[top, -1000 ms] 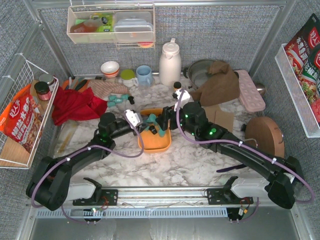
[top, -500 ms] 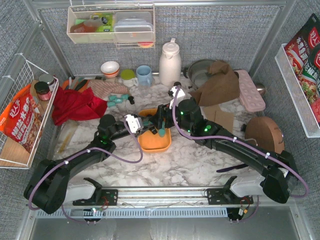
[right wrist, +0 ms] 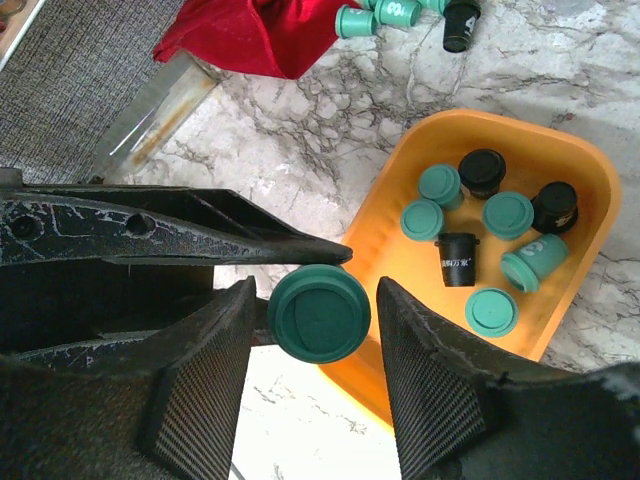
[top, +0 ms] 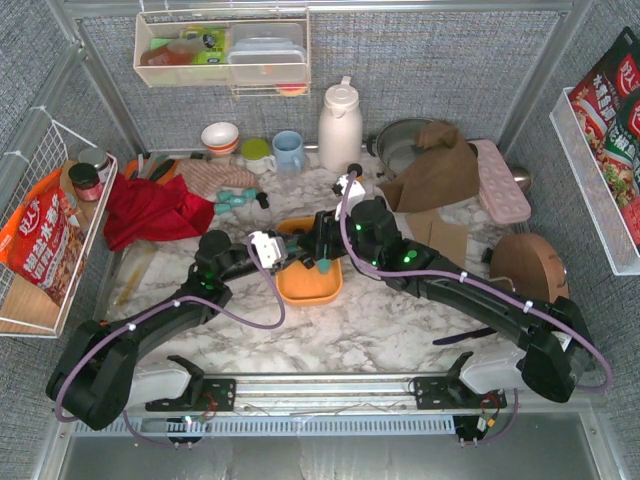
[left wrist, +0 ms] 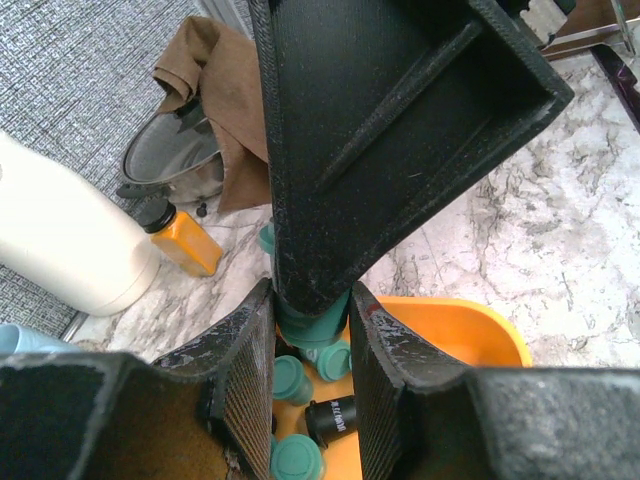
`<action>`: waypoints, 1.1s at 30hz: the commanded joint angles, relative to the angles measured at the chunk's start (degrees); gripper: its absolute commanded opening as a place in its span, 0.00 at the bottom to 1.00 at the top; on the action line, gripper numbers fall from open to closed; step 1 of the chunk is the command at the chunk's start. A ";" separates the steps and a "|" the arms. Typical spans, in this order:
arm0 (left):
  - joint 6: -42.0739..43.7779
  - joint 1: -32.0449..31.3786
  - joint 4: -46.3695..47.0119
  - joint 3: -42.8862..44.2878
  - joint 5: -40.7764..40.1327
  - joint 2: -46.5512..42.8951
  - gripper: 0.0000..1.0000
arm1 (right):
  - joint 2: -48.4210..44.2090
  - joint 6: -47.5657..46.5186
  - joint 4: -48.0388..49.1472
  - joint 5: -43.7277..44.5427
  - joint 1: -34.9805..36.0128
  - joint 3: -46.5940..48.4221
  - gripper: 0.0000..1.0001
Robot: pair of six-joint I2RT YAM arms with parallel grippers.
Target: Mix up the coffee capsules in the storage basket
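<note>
The storage basket (top: 312, 290) is sitting at the middle of the tabletop (top: 380, 335), between the two arms. Coffee capsules (right wrist: 480, 235) are lying in its far part. Above its left side one capsule (right wrist: 318, 312) is sitting in the jaws of the left gripper (left wrist: 310, 300), with the jaws of the right gripper (right wrist: 316, 292) flanking it. Loose capsules (top: 236, 198) are lying behind-left, beside a cloth (top: 150, 212).

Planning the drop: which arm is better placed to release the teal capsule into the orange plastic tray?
Left, probably: left gripper is shut on the teal cup-shaped capsule above the orange plastic tray; right gripper merely straddles it, open.
</note>
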 commanded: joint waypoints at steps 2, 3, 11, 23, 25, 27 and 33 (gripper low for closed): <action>0.46 -0.01 1.36 -0.04 -0.45 -0.02 0.28 | 0.19 0.82 1.18 -0.82 0.14 -0.07 0.54; 0.43 -0.05 1.36 -0.03 -0.51 0.07 0.29 | 0.19 0.79 1.18 -0.81 0.14 -0.07 0.53; -0.01 -0.14 1.33 -0.16 -2.40 -0.26 0.39 | -0.29 0.53 0.89 0.30 0.14 -0.42 0.42; -1.46 -0.15 1.88 -0.23 -6.06 -1.66 0.99 | -1.07 -2.26 -0.88 5.51 0.14 -0.60 0.33; -2.33 -0.12 1.89 -0.25 -9.53 -2.61 0.99 | -0.81 -3.54 -2.34 7.68 0.18 -0.47 0.32; -3.42 -0.11 1.84 -0.47 -15.17 -4.09 0.99 | 0.07 -5.18 -4.86 10.21 0.27 0.34 0.31; -9.15 -0.03 3.60 -2.57 -38.62 -8.57 0.99 | 5.05 -12.52 -10.95 18.38 2.71 2.91 0.31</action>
